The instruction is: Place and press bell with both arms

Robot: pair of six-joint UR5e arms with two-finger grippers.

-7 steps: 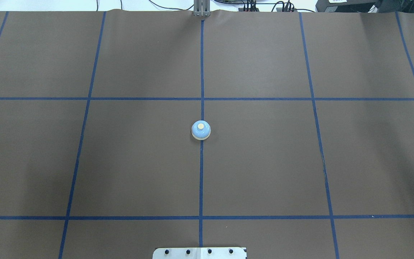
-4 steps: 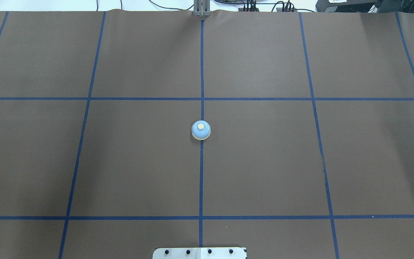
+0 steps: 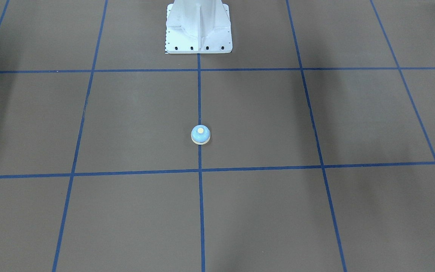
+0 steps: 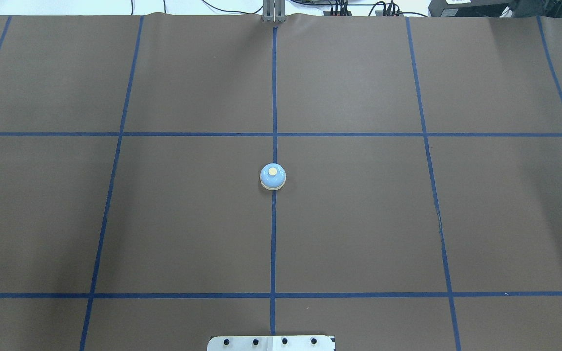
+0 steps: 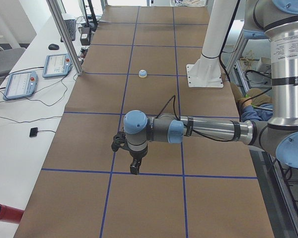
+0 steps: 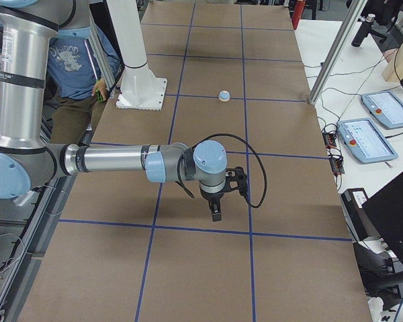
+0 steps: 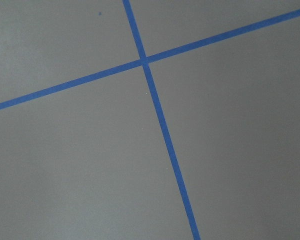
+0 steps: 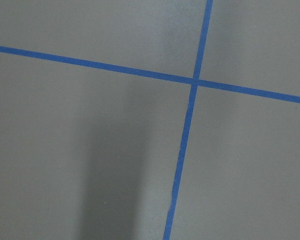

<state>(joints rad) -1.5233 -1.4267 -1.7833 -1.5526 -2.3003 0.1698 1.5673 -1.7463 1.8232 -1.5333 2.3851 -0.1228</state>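
The bell (image 4: 272,176) is a small light-blue dome with a cream base and a cream button. It stands upright on the centre blue tape line, alone in the middle of the brown table (image 4: 359,219). It also shows in the front view (image 3: 200,134) and both side views (image 5: 143,74) (image 6: 223,95). My left gripper (image 5: 134,166) hangs over the table's left end, far from the bell. My right gripper (image 6: 216,213) hangs over the right end, equally far. Both show only in side views, so I cannot tell whether they are open or shut. Both wrist views show only table and tape.
The white bolted pedestal (image 3: 198,30) stands at the robot's edge of the table on the centre line. Control tablets (image 5: 59,64) (image 6: 366,137) and cables lie on the white bench beyond the far edge. A person in blue (image 6: 74,60) sits behind the robot.
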